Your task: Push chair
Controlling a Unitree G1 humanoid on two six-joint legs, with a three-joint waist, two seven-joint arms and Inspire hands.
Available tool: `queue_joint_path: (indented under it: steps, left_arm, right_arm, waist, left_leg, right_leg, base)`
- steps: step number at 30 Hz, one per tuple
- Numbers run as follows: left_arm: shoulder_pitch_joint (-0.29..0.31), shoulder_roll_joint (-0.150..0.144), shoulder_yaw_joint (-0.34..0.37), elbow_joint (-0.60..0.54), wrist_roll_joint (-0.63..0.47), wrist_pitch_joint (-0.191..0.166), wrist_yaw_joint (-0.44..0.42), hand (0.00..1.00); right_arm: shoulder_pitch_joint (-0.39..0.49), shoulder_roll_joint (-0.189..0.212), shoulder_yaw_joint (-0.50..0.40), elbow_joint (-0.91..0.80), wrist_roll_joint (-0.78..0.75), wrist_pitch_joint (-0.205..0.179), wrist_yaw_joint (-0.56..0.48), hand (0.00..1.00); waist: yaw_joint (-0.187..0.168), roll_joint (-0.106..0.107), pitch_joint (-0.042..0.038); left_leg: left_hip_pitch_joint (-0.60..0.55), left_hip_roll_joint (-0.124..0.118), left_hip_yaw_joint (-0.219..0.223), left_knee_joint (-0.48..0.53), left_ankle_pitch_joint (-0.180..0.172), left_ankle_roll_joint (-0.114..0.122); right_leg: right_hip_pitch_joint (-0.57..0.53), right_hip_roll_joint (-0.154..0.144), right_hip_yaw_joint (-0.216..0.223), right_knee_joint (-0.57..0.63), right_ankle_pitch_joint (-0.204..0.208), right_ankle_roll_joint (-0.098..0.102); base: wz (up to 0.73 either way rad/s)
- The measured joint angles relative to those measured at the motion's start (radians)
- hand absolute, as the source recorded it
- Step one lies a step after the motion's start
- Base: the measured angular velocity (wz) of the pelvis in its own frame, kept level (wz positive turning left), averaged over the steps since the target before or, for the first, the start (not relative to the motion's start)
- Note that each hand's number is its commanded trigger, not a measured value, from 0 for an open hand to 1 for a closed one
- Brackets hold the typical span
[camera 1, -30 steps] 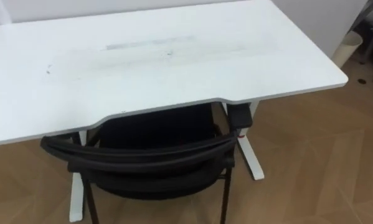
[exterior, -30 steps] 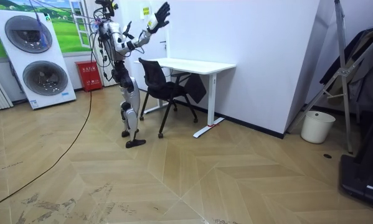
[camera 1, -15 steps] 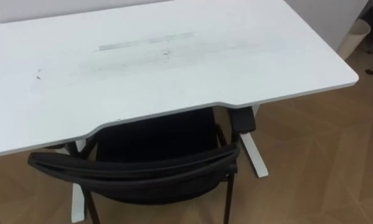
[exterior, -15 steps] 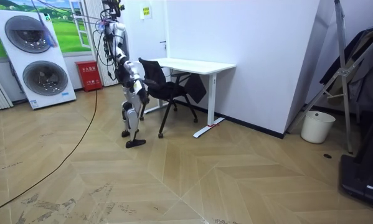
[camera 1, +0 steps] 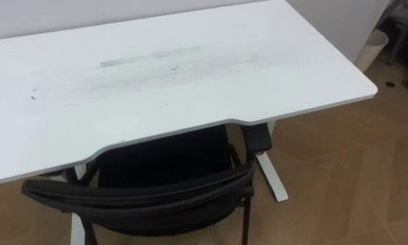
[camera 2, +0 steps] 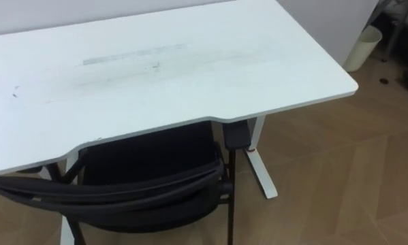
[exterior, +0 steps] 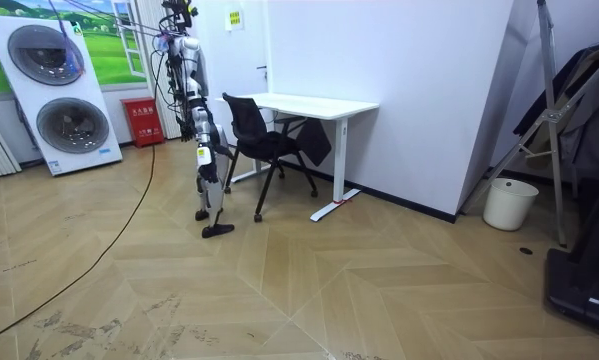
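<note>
Right hand [exterior: 209, 151] hangs low (grip unreadable) behind black chair [camera 1: 142, 187] at white desk [camera 1: 190, 75]

Both eye views look down from the robot's head, close above the white desk [camera 1: 190, 68] and the black chair [camera 1: 142, 197]. The room view stands far off and sees the same desk and chair from the side
</note>
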Motion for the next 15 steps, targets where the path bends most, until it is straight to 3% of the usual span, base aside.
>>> queue_joint_path:
  steps: [8,15]
  left_arm:
    - [-0.054,0.000,-0.073,0.041,0.003,0.034,-0.105,0.00]
    - [-0.093,-0.005,-0.219,0.040,0.002,0.061,-0.134,0.00]
  right_arm:
    - [-0.040,0.013,0.072,0.001,-0.097,0.034,0.103,0.00]
    - [-0.088,0.049,0.207,0.003,-0.116,0.035,0.111,0.00]
  waist:
    - [-0.003,-0.004,0.0002]
    - [-0.003,-0.002,0.0034]
  left_leg:
    - [0.000,-0.001,0.001,0.001,0.000,0.000]
    - [-0.007,-0.001,-0.001,0.003,-0.002,-0.002]
  right_leg:
    - [0.000,-0.001,0.000,-0.001,-0.001,0.000]
    - [0.000,0.001,-0.002,-0.017,-0.001,0.000]
  base:
    - [0.00]
    - [0.00]
